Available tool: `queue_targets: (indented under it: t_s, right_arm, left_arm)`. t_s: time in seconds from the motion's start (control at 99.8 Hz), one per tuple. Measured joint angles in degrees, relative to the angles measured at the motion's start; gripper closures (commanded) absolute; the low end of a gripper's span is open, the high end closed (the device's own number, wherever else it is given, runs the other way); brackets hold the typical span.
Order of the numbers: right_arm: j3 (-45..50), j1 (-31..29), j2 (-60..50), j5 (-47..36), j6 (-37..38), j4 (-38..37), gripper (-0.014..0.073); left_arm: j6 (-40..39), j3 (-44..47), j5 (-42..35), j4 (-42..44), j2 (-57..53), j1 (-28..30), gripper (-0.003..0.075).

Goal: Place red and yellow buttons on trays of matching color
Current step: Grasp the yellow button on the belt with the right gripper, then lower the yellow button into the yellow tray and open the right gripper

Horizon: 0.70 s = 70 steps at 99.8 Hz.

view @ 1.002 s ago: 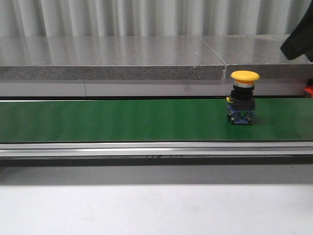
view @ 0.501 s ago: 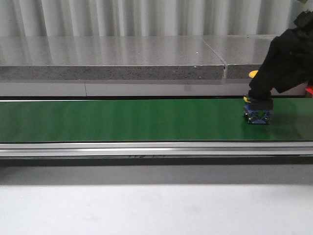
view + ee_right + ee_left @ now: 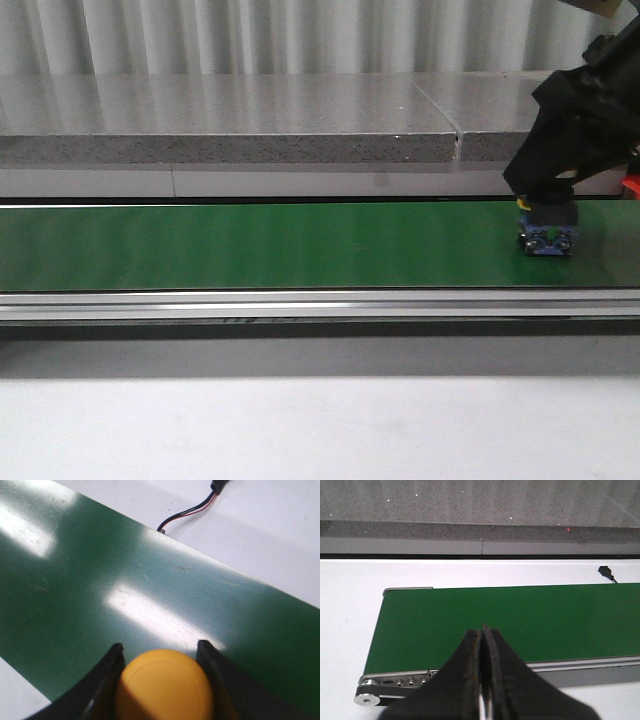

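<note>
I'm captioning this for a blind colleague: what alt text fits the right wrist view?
The right gripper straddles the yellow button, one black finger on each side of its domed cap, above the green conveyor belt. A thin cable lies on the white surface beyond the belt.

Corrugated pale metal wall at the back. Below it a speckled grey stone ledge, seam toward its right end. White desk in the foreground, with a band of shadow along the conveyor. Thin black-and-red cable lies on the white surface; soft glare patches on the green belt
</note>
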Motion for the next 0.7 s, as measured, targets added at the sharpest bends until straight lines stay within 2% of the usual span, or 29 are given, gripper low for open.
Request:
queue_targets:
  t_s: [0.16,0.341,0.481,0.702]
  right_arm:
    - [0.00,-0.10,-1.12,0.26,4.52,-1.48,0.0393]
    - [0.09,-1.71,-6.83,0.98,14.32,-7.80,0.0393]
    - [0.09,-5.58,-12.46,1.48,23.98,-14.27,0.0393]
    - [0.09,-15.04,-20.37,4.32,38.19,-25.99,0.0393]
  left_arm:
    - [0.00,0.00,0.00,0.00,0.00,0.00,0.0741]
    - [0.00,0.00,0.00,0.00,0.00,0.00,0.0741]
    - [0.00,0.00,0.00,0.00,0.00,0.00,0.0741]
    - [0.00,0.00,0.00,0.00,0.00,0.00,0.0741]
